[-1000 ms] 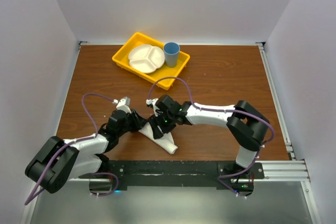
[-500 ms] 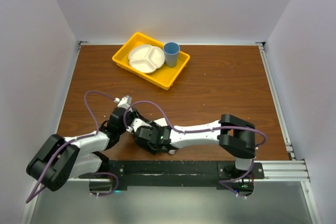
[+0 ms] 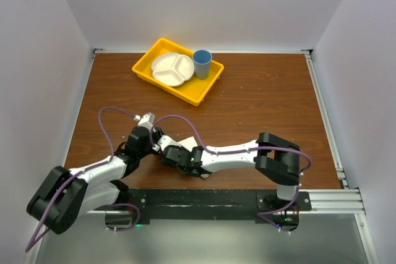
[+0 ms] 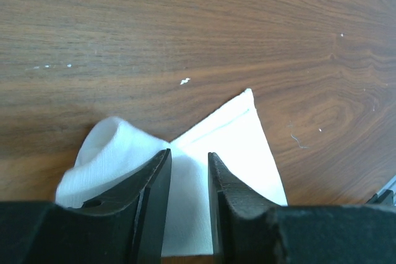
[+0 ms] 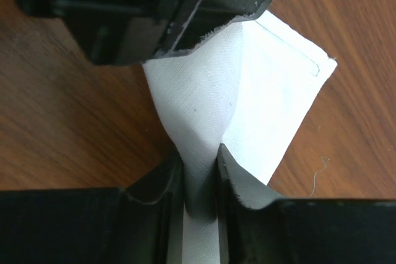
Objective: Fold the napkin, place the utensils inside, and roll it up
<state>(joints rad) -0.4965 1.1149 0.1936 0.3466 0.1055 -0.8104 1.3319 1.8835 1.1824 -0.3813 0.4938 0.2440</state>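
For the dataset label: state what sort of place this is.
Likely a robot lab cell staged for table-setting: bare white walls box in a wooden table, two arms are bolted to its near rail, and a yellow tray holds a divided plate and cup.

Between left tool (image 4: 189, 160) and right tool (image 5: 199, 154): napkin (image 5: 272, 97); tray (image 3: 140, 66) far behind.

Nothing legible shows in any view: the napkin (image 4: 229, 153), the yellow tray (image 3: 143, 71) and the wooden tabletop (image 3: 266, 103) carry no readable text, label, brand or number.
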